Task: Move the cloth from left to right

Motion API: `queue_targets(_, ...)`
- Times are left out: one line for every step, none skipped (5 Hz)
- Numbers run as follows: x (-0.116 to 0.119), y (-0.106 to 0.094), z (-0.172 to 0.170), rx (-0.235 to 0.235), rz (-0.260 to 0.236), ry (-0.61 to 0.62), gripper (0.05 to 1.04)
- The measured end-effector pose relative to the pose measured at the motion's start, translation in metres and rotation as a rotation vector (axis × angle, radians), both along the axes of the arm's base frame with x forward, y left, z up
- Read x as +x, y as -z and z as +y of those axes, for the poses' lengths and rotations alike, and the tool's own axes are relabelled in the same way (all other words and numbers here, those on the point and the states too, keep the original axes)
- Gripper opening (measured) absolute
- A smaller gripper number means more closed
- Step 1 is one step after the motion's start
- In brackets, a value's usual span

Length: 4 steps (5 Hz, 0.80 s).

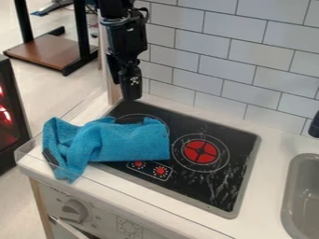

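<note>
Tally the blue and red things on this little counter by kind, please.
Blue cloth: 1
Red burner: 1
Small red dials on the stovetop: 2
Total: 4

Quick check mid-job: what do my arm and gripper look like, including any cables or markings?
The arm is black, built of blocky, angular segments, with a dark cable looping beside its upper part. The gripper is black too, narrow and boxy, with a small pale patterned marking on its side.
</note>
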State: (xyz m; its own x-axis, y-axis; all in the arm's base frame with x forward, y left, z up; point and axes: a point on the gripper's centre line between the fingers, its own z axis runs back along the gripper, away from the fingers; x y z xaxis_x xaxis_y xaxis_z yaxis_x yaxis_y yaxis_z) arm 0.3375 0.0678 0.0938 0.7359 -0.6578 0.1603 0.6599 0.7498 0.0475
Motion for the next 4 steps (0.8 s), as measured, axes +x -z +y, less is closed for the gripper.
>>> queue_targets(-0.002, 0.006, -0.002, -0.005, 0.02, 0.0, 0.999)
queue_targets(-0.011, 0.024, 0.001, 0.014, 0.091, -0.012, 0.999)
queue_targets(-0.026, 0.037, 0.004, 0.051, 0.14, -0.013, 0.999)
queue_targets(-0.041, 0.057, 0.006, 0.075, 0.197, -0.003, 0.999)
